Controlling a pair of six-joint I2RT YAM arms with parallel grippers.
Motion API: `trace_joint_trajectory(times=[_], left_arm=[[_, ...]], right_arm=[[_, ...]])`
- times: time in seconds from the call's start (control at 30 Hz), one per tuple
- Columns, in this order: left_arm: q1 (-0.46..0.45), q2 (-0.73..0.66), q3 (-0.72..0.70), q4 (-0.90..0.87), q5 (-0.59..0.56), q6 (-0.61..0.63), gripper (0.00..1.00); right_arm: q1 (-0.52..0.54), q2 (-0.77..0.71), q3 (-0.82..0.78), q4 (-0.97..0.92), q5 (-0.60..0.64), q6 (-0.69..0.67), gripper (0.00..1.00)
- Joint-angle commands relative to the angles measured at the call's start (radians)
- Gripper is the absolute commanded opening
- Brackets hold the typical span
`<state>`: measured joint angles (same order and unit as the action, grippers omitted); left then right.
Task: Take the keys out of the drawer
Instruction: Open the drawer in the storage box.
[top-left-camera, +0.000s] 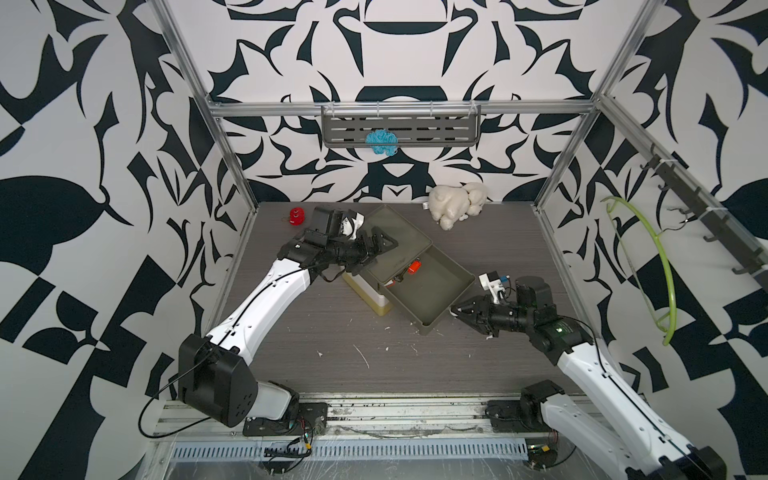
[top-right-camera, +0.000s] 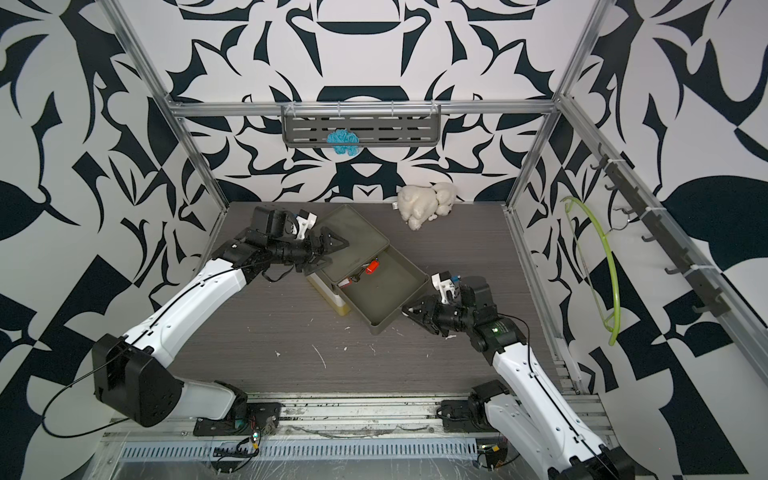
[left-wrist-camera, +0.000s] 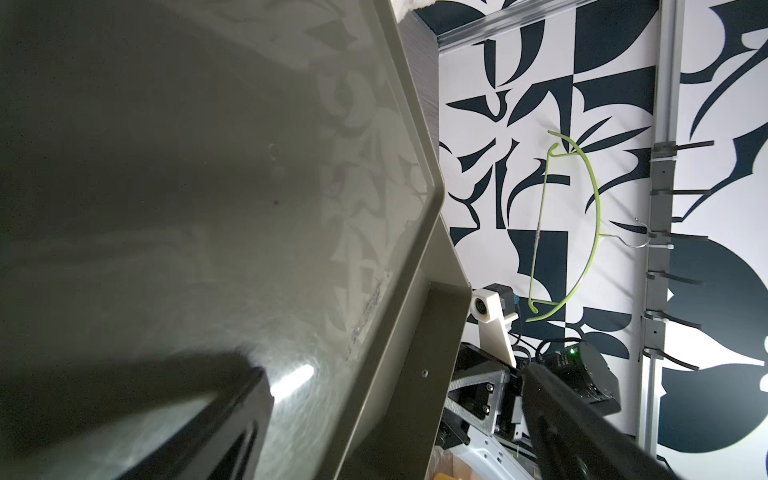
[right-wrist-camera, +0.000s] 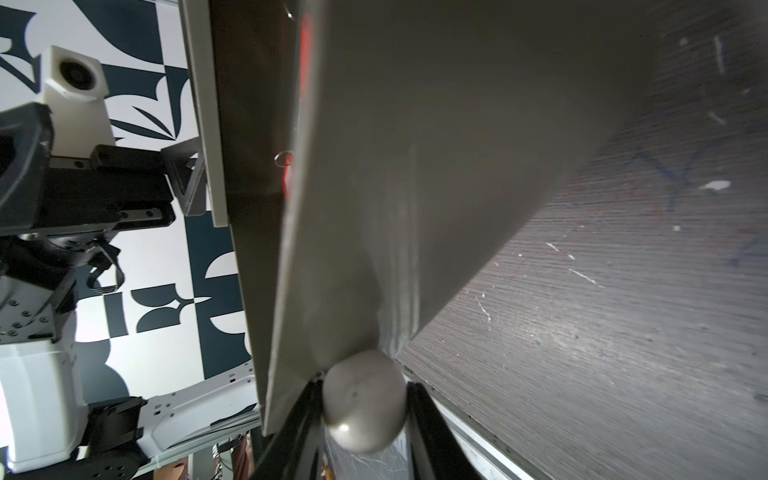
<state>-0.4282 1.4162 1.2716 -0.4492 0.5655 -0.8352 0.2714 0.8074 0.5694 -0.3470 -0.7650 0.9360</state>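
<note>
Keys (top-left-camera: 412, 267) lie mid-frame at drawer's inner end, by cabinet mouth. Red tags show, other colours not made out.
Table (top-left-camera: 374, 357): bare room lower centre, good for set-down.
Cabinet (top-left-camera: 395, 232): left gripper (top-left-camera: 380, 250) spread across its edge, bracing. If you lift off, body may slide.
Drawer (top-left-camera: 432, 296) stands far out; more pull could drop it clear.
Right gripper (top-left-camera: 455, 311) flanks knob (right-wrist-camera: 365, 401). Pinching or slack, cannot tell.
Drawer walls hem keys in, so reach from above; thin rings may snag on rim.
</note>
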Motion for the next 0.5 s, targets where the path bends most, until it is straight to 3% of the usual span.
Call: trace_joint_trajectory(times=[0.0,0.13,0.27,0.37,0.47], left_arm=[[0.003,0.021,-0.031,-0.087,-0.025,0.02,0.99],[0.002,0.006,-0.047,-0.073,-0.029,0.007,0.99],[0.0,-0.006,-0.06,-0.068,-0.033,0.004,0.99],[0.0,-0.013,-0.064,-0.068,-0.036,0.005,0.99],[0.0,-0.019,-0.063,-0.069,-0.038,0.006,0.99]], right_arm=[[-0.009,0.005,-0.016,-0.073,0.027,-0.027,0.37],[-0.009,0.03,-0.016,-0.077,0.032,-0.047,0.39],[-0.009,0.03,-0.004,-0.09,0.033,-0.061,0.5],[-0.009,0.01,0.051,-0.168,0.044,-0.095,0.58],[-0.009,-0.031,0.153,-0.303,0.082,-0.14,0.58]])
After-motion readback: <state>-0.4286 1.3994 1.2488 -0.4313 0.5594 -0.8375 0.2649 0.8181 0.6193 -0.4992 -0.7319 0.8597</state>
